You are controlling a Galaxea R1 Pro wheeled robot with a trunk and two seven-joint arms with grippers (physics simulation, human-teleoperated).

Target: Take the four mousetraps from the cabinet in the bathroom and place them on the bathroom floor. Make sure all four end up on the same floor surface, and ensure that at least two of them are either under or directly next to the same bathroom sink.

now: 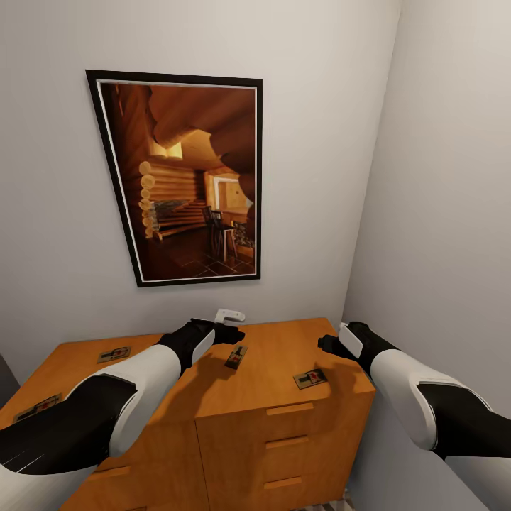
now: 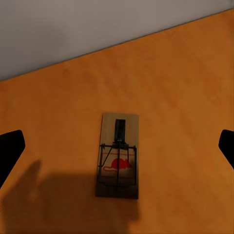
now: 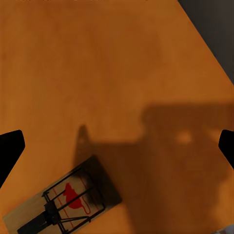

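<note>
Several mousetraps lie flat on top of the orange-brown cabinet. One mousetrap lies just below my left gripper, which hovers open above it, its fingertips wide apart. Another mousetrap lies near the cabinet's right front corner, offset from my open right gripper, which hangs over bare wood. Two more mousetraps lie at the left end of the top. The bathroom floor is mostly out of view.
The cabinet stands in a corner, with a grey wall behind it and another close on the right. A framed picture hangs above it. A small white part of my left wrist shows against the wall. Drawer fronts face me.
</note>
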